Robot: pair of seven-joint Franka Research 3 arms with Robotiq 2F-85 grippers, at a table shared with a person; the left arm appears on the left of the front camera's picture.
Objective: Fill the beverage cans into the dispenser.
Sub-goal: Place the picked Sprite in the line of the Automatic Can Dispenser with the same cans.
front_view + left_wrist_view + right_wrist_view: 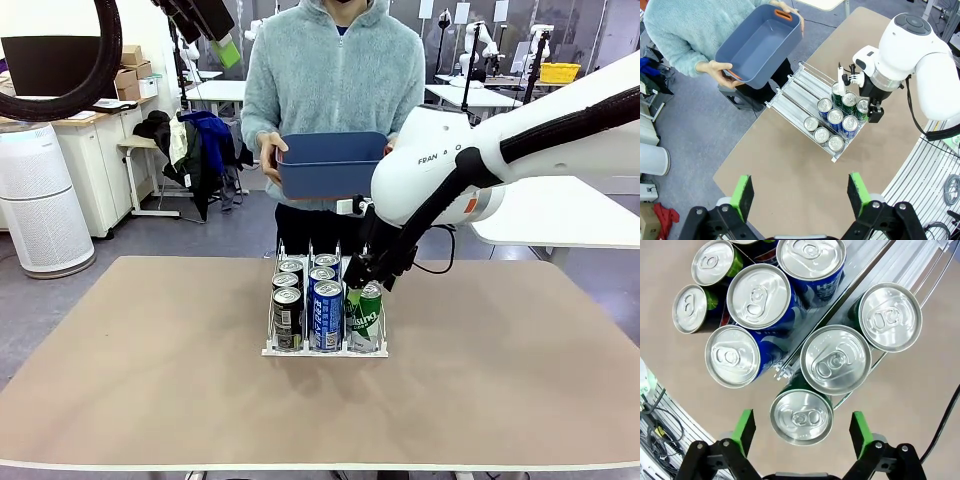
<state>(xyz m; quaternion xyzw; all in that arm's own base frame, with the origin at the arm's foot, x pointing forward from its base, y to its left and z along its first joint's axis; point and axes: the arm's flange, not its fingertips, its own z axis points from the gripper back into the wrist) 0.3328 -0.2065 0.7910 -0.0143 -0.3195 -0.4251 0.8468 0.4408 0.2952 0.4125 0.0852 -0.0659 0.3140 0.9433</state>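
Front view: the small white-and-clear three-lane dispenser (325,350) sits mid-bench, packed with slim beverage cans (327,315); a person holds an emptied dark blue plastic bin (330,165).

Left wrist view: left tool (801,195) spread, high, empty.

Right wrist view: right tool (801,429) spread over a green can (801,416); filling looks nearly done.

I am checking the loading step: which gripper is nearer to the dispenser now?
Right. The right gripper hovers directly above the dispenser, over its green cans; the left gripper hangs far from it, above bare table.

Right arm's fingers (362,283) open above green can (368,316) in dispenser (272,350).
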